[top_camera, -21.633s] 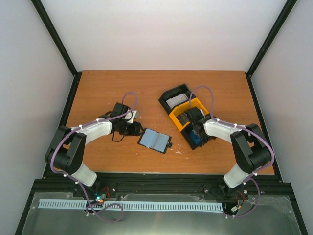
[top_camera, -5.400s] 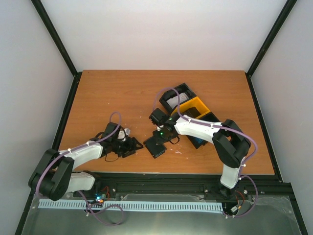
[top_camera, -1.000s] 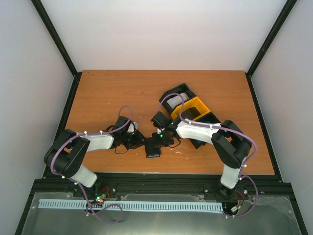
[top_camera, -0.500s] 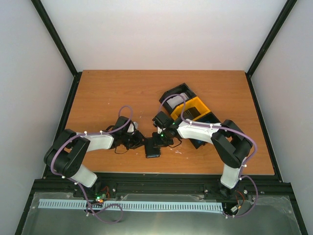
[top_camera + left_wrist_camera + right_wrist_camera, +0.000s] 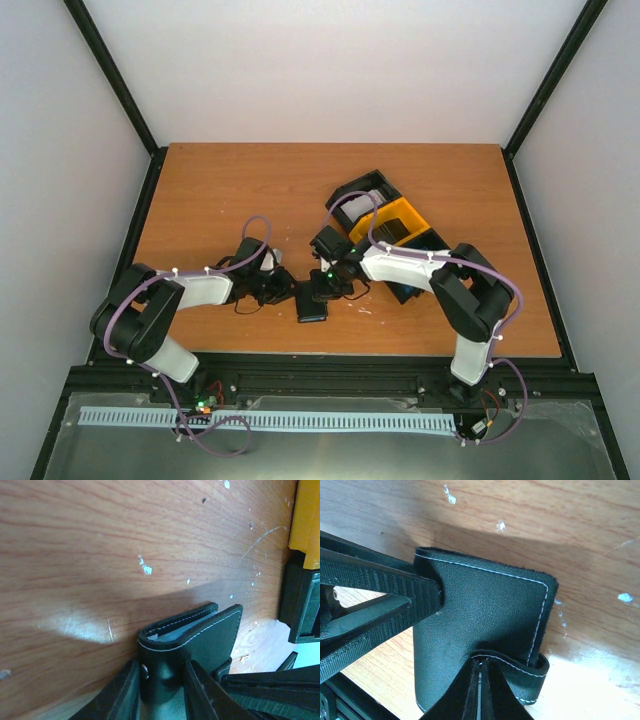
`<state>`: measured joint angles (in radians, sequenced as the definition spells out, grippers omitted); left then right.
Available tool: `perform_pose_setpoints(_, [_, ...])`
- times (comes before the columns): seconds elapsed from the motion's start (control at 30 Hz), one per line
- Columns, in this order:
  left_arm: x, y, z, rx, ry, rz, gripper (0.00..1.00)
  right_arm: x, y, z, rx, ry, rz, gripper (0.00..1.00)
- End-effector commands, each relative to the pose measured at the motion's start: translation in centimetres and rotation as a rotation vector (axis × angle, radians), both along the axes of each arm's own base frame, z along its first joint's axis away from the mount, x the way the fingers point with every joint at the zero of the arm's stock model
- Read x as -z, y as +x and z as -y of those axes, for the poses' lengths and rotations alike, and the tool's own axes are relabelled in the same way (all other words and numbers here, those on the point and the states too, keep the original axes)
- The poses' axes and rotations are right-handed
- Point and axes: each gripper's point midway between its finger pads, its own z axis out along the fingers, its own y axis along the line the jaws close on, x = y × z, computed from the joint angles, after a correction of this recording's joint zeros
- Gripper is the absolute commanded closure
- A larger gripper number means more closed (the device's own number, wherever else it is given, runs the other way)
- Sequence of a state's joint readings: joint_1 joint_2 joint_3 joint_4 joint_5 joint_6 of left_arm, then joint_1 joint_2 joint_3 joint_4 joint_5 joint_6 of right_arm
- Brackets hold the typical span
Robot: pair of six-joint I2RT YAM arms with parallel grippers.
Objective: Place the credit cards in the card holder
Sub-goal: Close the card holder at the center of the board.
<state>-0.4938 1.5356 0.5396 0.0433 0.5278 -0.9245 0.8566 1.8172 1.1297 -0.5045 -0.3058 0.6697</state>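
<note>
Card holder (image 5: pixel 312 303): folded on near-centre tabletop (image 5: pixel 220 190), credit cards (image 5: pixel 165 634) edge-visible inside; left gripper (image 5: pixel 161 670) jaws grasping spine, right gripper (image 5: pixel 481 667) jaws clenched at clasp tab (image 5: pixel 520 667); fastening apparently outstanding

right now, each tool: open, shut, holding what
Left tool: closed on the card holder, gripping its edge.
Right tool: shut, tips at the clasp tab; whether it pinches the tab cannot be told.

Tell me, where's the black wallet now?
Top view: the card holder sits folded near the table's front middle, between the left gripper and right gripper, left of the tray.
</note>
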Motion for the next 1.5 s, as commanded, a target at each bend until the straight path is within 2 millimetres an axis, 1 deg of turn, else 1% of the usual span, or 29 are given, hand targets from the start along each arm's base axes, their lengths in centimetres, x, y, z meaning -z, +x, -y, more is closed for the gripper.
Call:
perform_pose_setpoints(0.0, [1.8,-1.3,-0.5,0.020,0.047,-0.053,0.75,3.7,-1.2,1.6,-0.016,-0.141,-0.037,0.97])
perform_pose_setpoints(0.17, [1.9,-1.4,-0.5,0.022,0.050,-0.057,0.75,4.5,-1.5,2.0,-0.027,-0.216,-0.034,0.97])
perform_pose_setpoints(0.4, [1.8,-1.3,-0.5,0.020,0.053,-0.054,0.75,5.9,-1.9,3.4,-0.034,-0.325,-0.038,0.97])
perform_pose_setpoints(0.63, [1.9,-1.3,-0.6,0.019,0.057,-0.055,0.75,8.2,-2.5,4.3,-0.048,-0.424,-0.059,0.97])
perform_pose_setpoints(0.73, [1.9,-1.2,-0.6,0.016,0.058,-0.055,0.75,8.6,-2.4,4.1,-0.054,-0.435,-0.057,0.97])
perform_pose_setpoints(0.9, [1.8,-1.2,-0.6,0.017,0.059,-0.053,0.76,8.5,-1.8,3.1,-0.060,-0.399,-0.034,0.97])
perform_pose_setpoints(1.03, [1.9,-1.1,-0.5,0.019,0.060,-0.053,0.77,8.3,-2.2,1.3,-0.098,-0.282,-0.037,0.97])
perform_pose_setpoints(1.1, [1.9,-1.1,-0.6,0.018,0.061,-0.052,0.77,8.0,-2.2,0.8,-0.109,-0.251,-0.027,0.96])
perform_pose_setpoints(1.17, [1.9,-1.2,-0.6,0.018,0.062,-0.053,0.77,8.2,-2.2,1.0,-0.111,-0.258,-0.027,0.96])
perform_pose_setpoints(1.27, [1.8,-1.1,-0.6,0.017,0.064,-0.049,0.77,8.7,-2.1,2.7,-0.093,-0.357,-0.032,0.97])
perform_pose_setpoints(1.3, [1.6,-1.1,-0.7,0.015,0.065,-0.044,0.77,8.5,-1.9,3.2,-0.084,-0.380,-0.020,0.97])
perform_pose_setpoints(1.37, [0.8,-0.7,-0.7,0.011,0.066,-0.016,0.77,6.9,-1.2,3.2,-0.069,-0.379,0.025,0.97])
perform_pose_setpoints(1.43, [-0.4,-0.1,-0.7,0.010,0.066,0.028,0.74,4.2,-0.1,2.4,-0.045,-0.318,0.078,0.95])
perform_pose_setpoints(1.47, [-1.2,0.3,-0.7,0.008,0.069,0.057,0.73,2.6,0.5,1.8,-0.031,-0.276,0.108,0.91])
